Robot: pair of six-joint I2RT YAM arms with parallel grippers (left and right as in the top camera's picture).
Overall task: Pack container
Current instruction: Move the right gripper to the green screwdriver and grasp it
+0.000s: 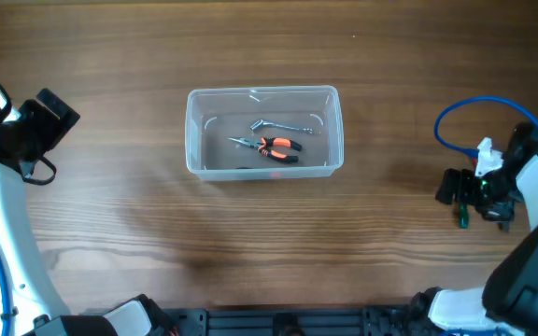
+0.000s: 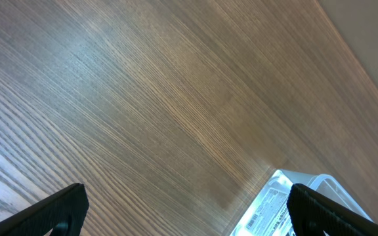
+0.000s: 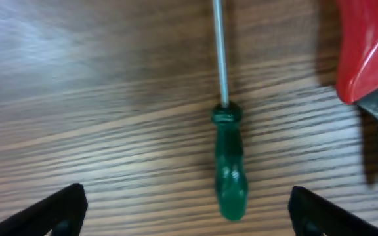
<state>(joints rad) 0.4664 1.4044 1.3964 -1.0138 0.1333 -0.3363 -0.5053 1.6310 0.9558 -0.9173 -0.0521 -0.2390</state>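
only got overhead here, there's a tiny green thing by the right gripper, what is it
observer: A screwdriver with a green handle. It lies on the table between the open fingers of the right gripper, and neither finger touches it.
operator: anything else next to it
observer: A red-handled tool lies beside it at the edge of the right wrist view, only partly in frame.
operator: what does the other wrist cam get
observer: The left gripper is open over bare wood, and only a labelled corner of the container shows.
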